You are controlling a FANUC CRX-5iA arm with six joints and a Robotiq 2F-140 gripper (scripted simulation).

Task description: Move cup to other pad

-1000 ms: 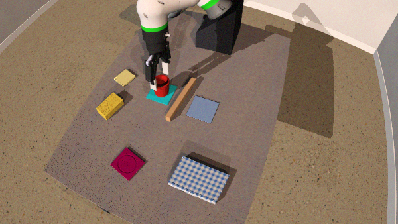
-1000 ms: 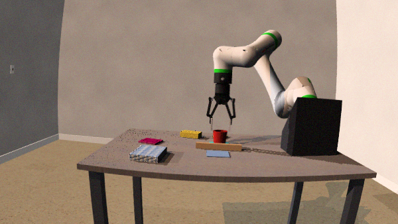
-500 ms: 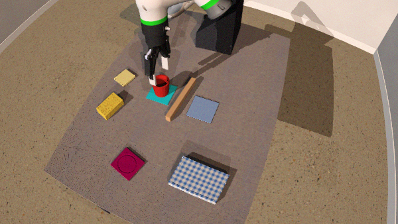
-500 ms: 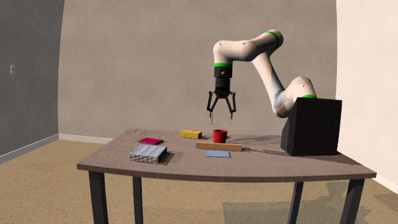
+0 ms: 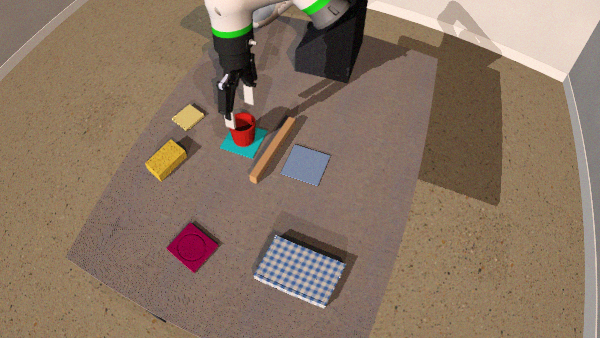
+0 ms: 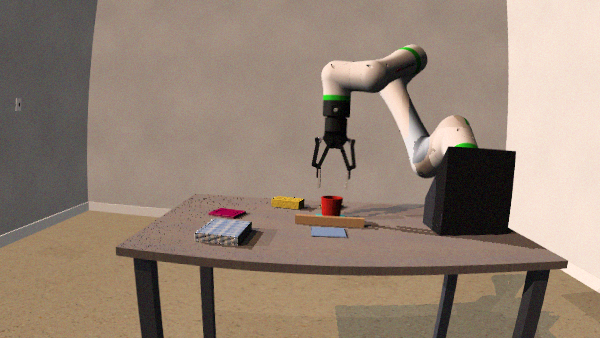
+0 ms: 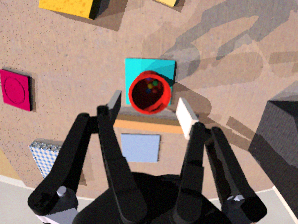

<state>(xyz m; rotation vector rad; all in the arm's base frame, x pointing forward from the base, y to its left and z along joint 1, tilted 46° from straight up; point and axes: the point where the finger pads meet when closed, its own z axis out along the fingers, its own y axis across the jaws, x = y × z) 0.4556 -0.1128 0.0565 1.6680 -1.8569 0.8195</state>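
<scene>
the job looks done: the red cup (image 5: 244,129) sits on the teal pad (image 5: 235,146) below the wide, empty fingers (image 6: 348,173), blue pad (image 5: 305,164) empty.

Setting: a bare test room, lab-like rather than domestic. Plain grey and cream walls with white skirting board (image 6: 45,222), speckled tan floor (image 6: 75,295). One dark-legged brown table (image 6: 400,250) carries a white six-joint robot arm with green bands (image 6: 400,95) on a black box pedestal (image 6: 475,200) (no other furniture visible). A small wall plate (image 6: 18,104) is the only fitting.
</scene>
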